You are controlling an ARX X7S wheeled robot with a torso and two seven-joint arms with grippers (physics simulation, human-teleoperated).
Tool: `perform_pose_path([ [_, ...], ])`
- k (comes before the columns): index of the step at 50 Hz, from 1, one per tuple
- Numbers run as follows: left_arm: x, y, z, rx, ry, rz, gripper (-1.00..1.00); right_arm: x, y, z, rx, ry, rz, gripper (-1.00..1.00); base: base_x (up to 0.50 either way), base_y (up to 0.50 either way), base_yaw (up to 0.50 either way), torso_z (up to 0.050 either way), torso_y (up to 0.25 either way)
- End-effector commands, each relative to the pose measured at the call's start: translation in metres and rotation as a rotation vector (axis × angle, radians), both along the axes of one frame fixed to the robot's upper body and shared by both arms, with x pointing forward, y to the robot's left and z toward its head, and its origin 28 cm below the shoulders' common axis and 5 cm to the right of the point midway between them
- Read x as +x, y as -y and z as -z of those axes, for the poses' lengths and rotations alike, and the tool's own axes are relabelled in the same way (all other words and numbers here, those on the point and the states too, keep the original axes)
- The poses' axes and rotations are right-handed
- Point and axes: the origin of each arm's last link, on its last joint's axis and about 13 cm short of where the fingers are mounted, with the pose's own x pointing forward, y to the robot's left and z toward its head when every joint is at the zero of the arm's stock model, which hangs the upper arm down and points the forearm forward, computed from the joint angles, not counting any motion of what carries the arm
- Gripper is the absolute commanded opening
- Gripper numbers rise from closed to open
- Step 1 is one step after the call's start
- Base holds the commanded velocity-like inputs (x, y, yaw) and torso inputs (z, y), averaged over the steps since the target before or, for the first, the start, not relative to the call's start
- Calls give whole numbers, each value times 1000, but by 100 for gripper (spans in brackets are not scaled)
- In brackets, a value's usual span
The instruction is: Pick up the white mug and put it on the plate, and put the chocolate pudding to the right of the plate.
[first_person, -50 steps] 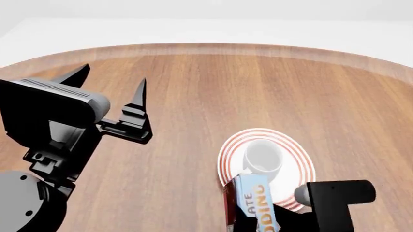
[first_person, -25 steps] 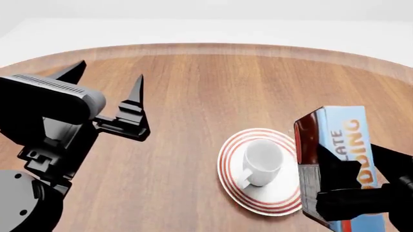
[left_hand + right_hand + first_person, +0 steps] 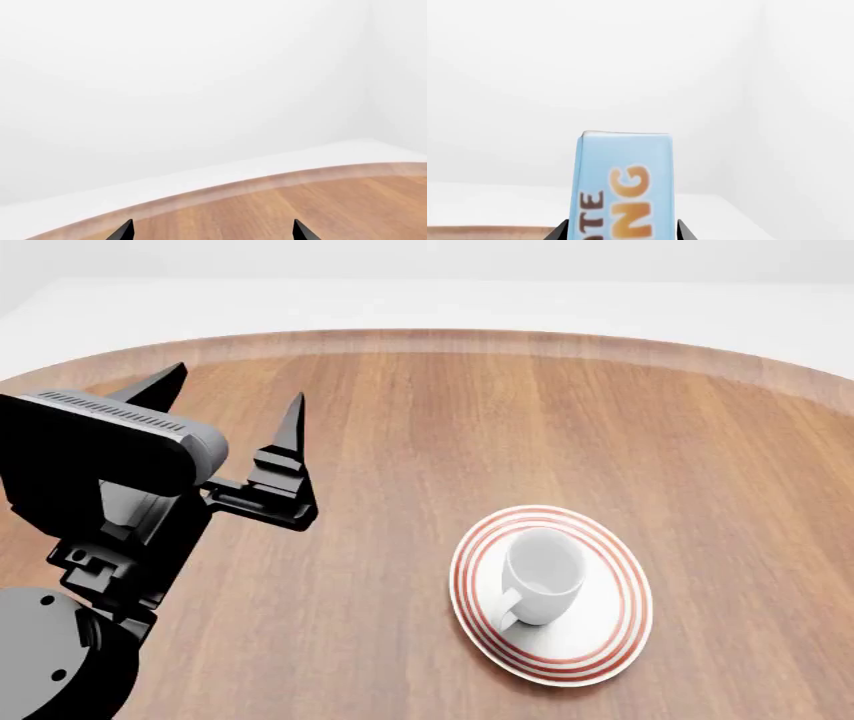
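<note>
The white mug [image 3: 541, 575] stands upright on the red-ringed plate [image 3: 577, 638], right of centre on the table in the head view. My left gripper [image 3: 238, 390] hovers open over the table's left side, well apart from the plate. In its wrist view the left gripper [image 3: 212, 232] has only bare wood between the tips. The chocolate pudding [image 3: 624, 185], a light blue carton with orange lettering, shows only in the right wrist view. It stands upright between the fingers of my right gripper [image 3: 622, 232], which is shut on it. Neither shows in the head view.
The round wooden table [image 3: 534, 420] has a pale rim curving across the back [image 3: 267, 185], with white floor and walls beyond. My left arm's black body [image 3: 94, 500] fills the near left of the head view.
My right arm with the pudding carton rose from the plate's near edge, swung to its right side, and has now left the head view. The left gripper shifted only slightly.
</note>
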Motion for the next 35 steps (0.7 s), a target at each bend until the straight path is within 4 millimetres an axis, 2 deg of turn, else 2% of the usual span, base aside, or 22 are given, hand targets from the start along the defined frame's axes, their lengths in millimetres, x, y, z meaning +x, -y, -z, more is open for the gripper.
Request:
perform_pose_path([
  [1,3,8,-3,-7,28,44,100,46,24,-23,-91,44,32,-100,0,0,0,0,0],
  [2,3,8,-3,-5,27,46,100,51,27,-27,-98,68,77,-100,0,0,3,0,0],
  [5,4,9,-2,-5,23,43,100,61,30,-31,-101,28,26,-100,0,0,0,0,0],
  [11,5,9,0,-5,26,51,100,102,40,-41,-119,-87,-42,-100,0,0,0,0,0],
  [14,5,10,-2,-3,27,51,100,120,44,-48,-135,-107,-8,-100,0,0,0,0,0],
  [16,5,10,-1,-2,28,53,100,128,43,-48,-268,-93,-56,-100,0,0,0,0,0],
  [19,7,11,1,-3,20,53,100,142,45,-48,-345,-96,-15,-100,0,0,0,0,0],
  [21,6,11,1,-3,19,55,100,148,46,-45,-356,-192,-43,-100,0,0,0,0,0],
  [23,6,12,1,-1,20,57,100,153,48,-46,-386,-216,-33,-100,0,0,0,0,0],
  [24,7,12,1,-2,18,57,100,158,50,-49,-311,-240,-29,-100,0,0,0,0,0],
  [27,7,12,1,1,17,58,100,165,53,-55,-232,-312,-90,-100,0,0,0,0,0],
  [28,7,12,1,0,17,58,100,166,54,-55,-260,-313,-105,-100,0,0,0,0,0],
  [35,8,13,2,2,12,64,100,173,58,-54,-174,-485,-157,-100,0,0,0,0,0],
])
